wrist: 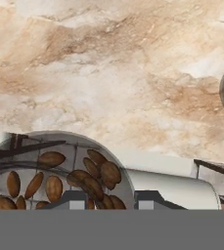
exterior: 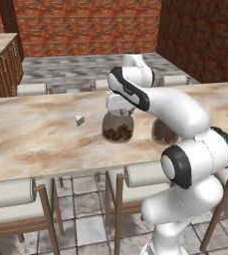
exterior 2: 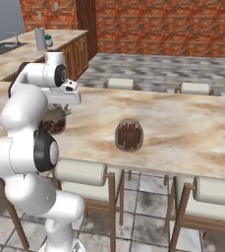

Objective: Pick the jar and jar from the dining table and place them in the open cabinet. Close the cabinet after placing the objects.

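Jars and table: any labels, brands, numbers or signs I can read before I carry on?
None: no readable text in any view.
Clear glass jar of dark brown beans: no label.
Clear glass jar of upright brown sticks: no label.
Tiny white-and-coloured wedge: coloured patches, too small to tell if printed.
Beige-and-brown marbled dining table: veining only.

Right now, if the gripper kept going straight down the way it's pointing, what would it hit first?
The gripper points down at the jar of brown beans and appears shut on its rim already. Going further would press the jar onto the dining table beneath it.
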### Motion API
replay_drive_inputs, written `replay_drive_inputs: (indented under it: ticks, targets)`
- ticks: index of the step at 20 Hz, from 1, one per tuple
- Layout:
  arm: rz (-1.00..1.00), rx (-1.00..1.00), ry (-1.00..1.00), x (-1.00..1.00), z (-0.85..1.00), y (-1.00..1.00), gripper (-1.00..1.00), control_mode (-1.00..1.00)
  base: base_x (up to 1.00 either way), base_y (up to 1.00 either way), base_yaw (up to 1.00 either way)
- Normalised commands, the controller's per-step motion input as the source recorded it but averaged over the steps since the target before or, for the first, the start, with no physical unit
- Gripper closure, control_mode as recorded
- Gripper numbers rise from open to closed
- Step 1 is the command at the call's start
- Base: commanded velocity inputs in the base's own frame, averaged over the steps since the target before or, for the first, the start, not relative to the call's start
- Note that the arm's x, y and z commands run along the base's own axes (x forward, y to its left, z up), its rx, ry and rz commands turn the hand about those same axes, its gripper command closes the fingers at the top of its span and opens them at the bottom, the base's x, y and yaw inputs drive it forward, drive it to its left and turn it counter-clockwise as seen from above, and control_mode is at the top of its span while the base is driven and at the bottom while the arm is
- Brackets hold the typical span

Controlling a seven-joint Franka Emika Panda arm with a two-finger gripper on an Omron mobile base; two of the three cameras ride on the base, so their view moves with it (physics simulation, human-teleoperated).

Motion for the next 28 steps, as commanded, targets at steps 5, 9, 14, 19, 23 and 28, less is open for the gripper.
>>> replay_drive_inputs:
  ticks: [5, 9, 14, 19, 23, 28]
  targets:
    - [0.00, 0.00, 0.00, -0.41, 0.17, 0.00, 1.00, -1.00, 0.00, 0.00, 0.00]
    - [0.00, 0.00, 0.00, -0.36, 0.15, 0.00, 1.00, -1.00, 0.00, 0.00, 0.00]
    - [0.00, 0.00, 0.00, -0.30, 0.16, 0.00, 1.00, -1.00, 0.00, 0.00, 0.00]
    - [0.00, 0.00, 0.00, -0.22, 0.21, 0.00, 1.00, -1.00, 0.00, 0.00, 0.00]
    - [0.00, 0.00, 0.00, -0.31, 0.24, -0.03, 1.00, -1.00, 0.00, 0.00, 0.00]
    - [0.00, 0.00, 0.00, -0.32, 0.18, -0.06, 1.00, -1.00, 0.00, 0.00, 0.00]
